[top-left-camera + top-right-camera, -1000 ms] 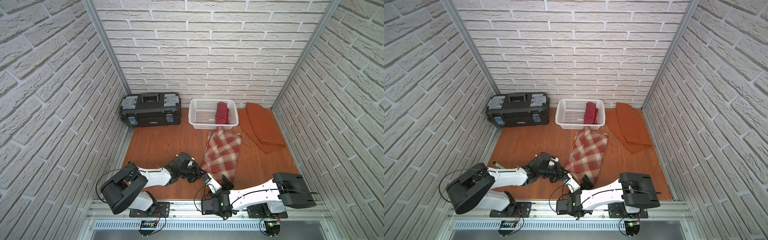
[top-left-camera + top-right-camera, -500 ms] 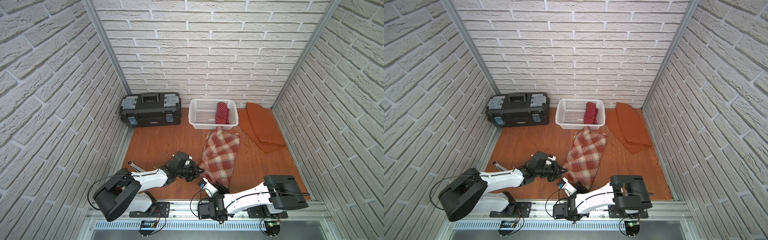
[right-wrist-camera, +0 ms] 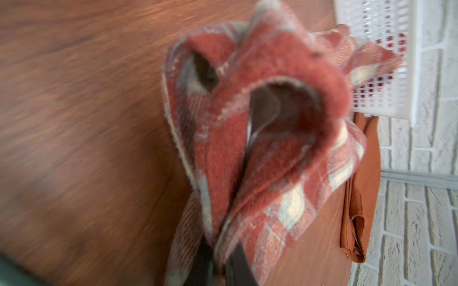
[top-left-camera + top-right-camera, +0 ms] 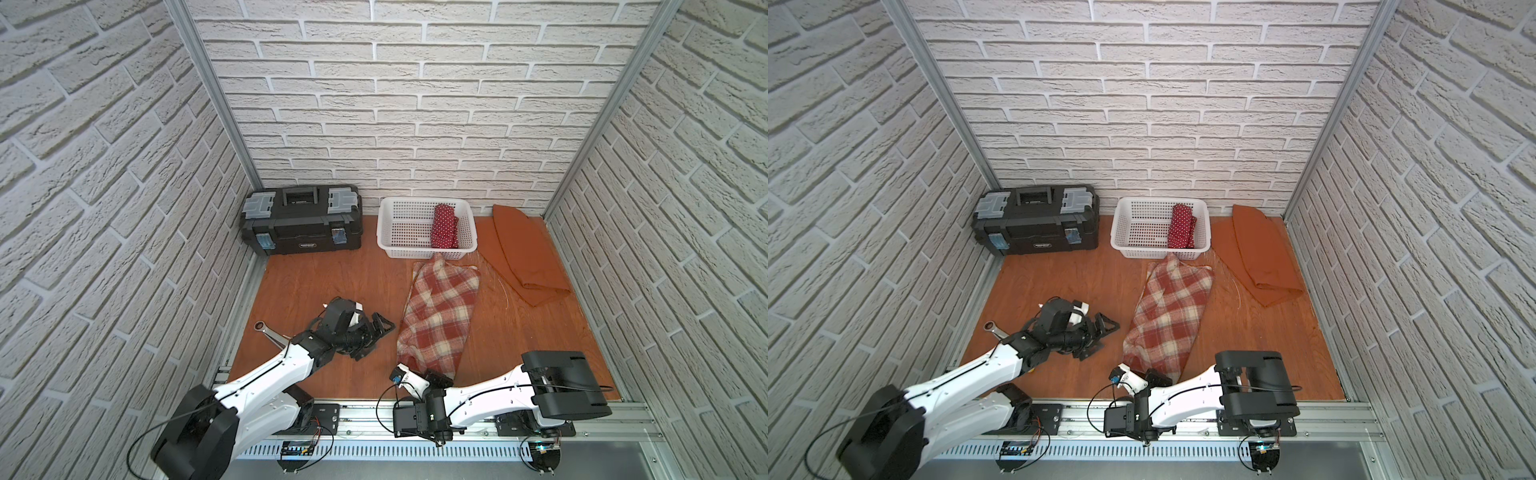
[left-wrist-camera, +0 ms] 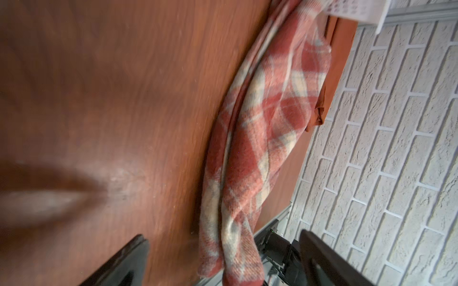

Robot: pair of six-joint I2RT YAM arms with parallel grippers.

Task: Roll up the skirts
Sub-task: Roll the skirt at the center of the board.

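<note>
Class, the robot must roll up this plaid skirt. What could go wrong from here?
1. The right gripper pinches the plaid skirt at its near end alone; the left gripper is open beside it, so the roll may skew.
2. The skirt's far tip appears to touch the basket, which a pull could drag.
</note>
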